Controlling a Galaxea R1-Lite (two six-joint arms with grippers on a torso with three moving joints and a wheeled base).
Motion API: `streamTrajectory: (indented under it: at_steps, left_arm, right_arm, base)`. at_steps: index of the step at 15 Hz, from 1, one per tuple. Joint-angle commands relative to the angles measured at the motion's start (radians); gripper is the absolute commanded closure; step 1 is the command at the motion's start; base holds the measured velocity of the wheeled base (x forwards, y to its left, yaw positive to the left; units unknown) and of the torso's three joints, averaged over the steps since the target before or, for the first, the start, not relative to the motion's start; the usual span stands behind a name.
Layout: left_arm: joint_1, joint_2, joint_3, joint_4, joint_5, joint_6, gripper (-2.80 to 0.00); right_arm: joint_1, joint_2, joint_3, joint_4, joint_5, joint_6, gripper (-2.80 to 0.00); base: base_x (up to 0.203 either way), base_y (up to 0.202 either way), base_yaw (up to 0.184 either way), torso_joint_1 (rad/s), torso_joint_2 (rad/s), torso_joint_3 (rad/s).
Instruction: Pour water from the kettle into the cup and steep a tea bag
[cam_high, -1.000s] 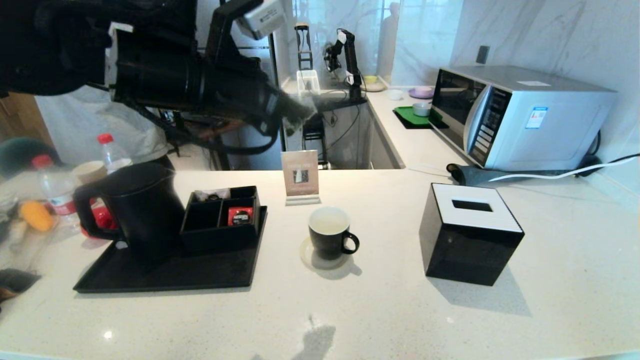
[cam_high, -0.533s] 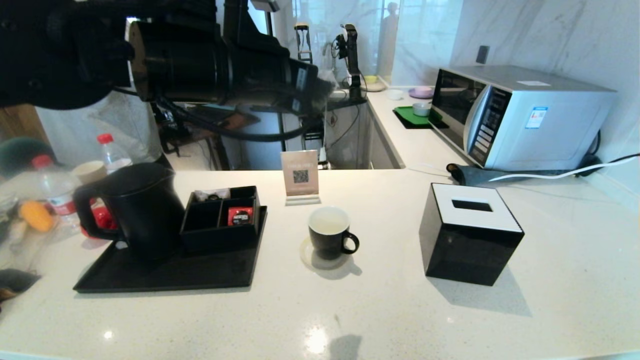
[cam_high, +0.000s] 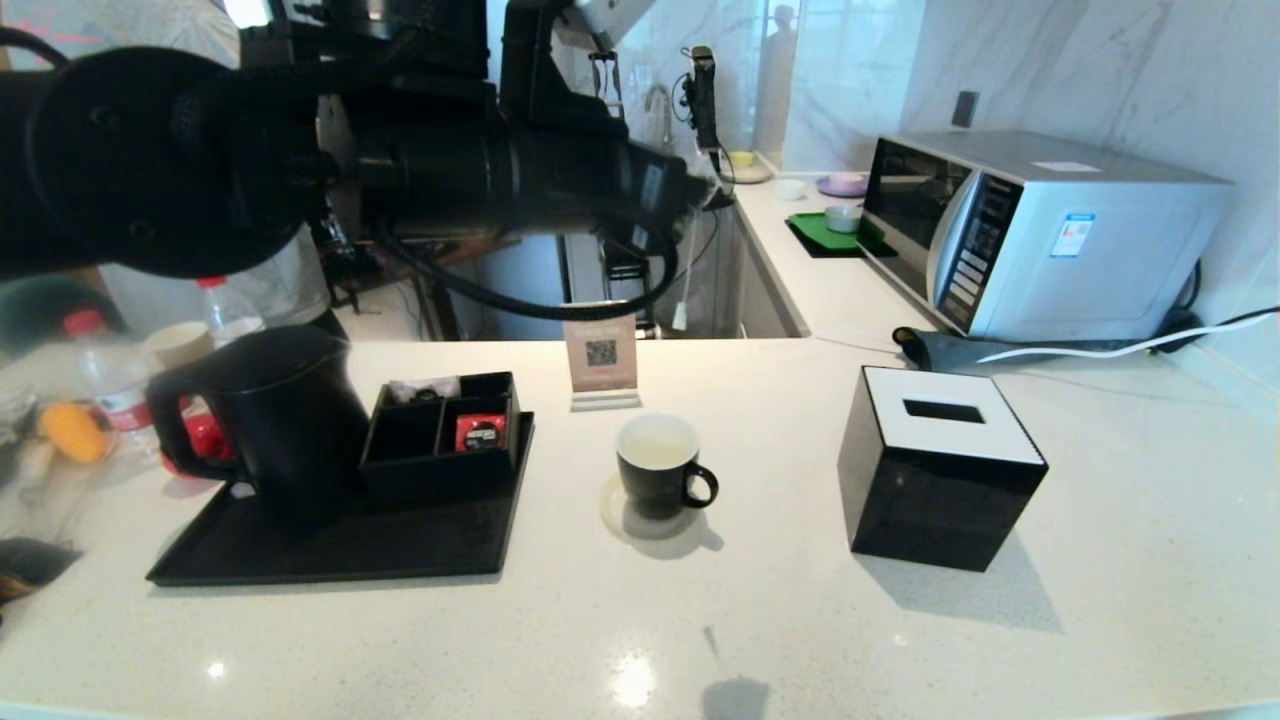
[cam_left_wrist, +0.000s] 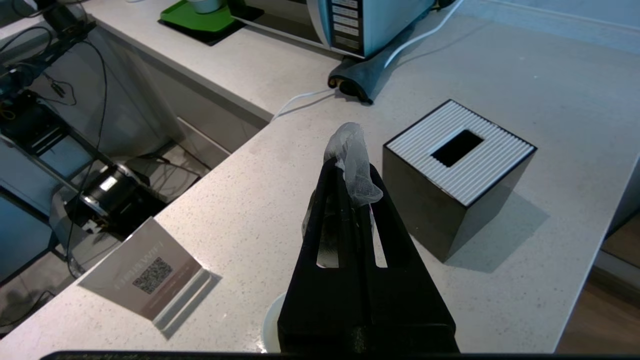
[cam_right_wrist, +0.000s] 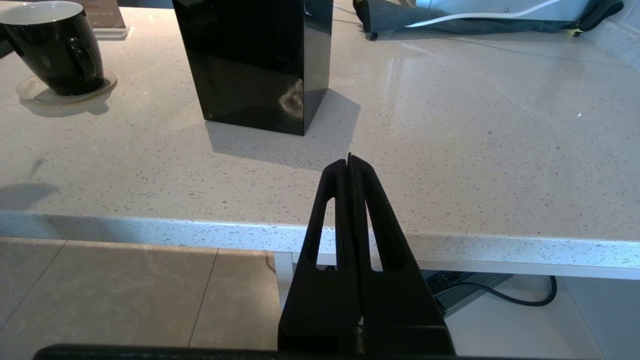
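High over the counter, my left gripper (cam_high: 700, 192) (cam_left_wrist: 350, 172) is shut on a white mesh tea bag (cam_left_wrist: 356, 165). Its small tag (cam_high: 680, 318) dangles on a thread behind the cup. The cup (cam_high: 655, 463) (cam_right_wrist: 50, 47), black with a white inside, stands on a pale coaster mid-counter, below and in front of that gripper. The tall black kettle (cam_high: 285, 420) stands upright on the black tray (cam_high: 330, 550) at the left, untouched. My right gripper (cam_right_wrist: 350, 160) is shut on nothing, low at the counter's near edge, out of the head view.
A black tissue box (cam_high: 940, 470) (cam_left_wrist: 460, 165) stands right of the cup. A black compartment box (cam_high: 440, 430) sits on the tray beside the kettle. A QR sign (cam_high: 600, 360) stands behind the cup. A microwave (cam_high: 1040, 235) is at the back right, bottles (cam_high: 110, 385) at far left.
My left arm has swung to the right with the tea bag, its tip now above and behind the cup. Its shadow on the near counter slid right. Kettle and cup have not moved.
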Motion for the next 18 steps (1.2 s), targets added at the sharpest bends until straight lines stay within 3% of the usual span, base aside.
streamTrajectory:
  at_steps: [1,18]
  left_arm:
    - [-0.018,0.004,0.001,0.0,-0.003,0.0,0.0]
    - [-0.04,-0.045,0.038,0.003,-0.002,-0.005,0.0]
  right_arm:
    - [0.0,0.001,0.0,-0.002,0.001,-0.001,0.0]
    - [0.0,0.001,0.0,-0.001,0.001,-0.02,0.0]
  base:
    - [0.0,0.0,0.0,0.0,0.0,0.0]
    - [0.0,0.0,0.0,0.0,0.0,0.0]
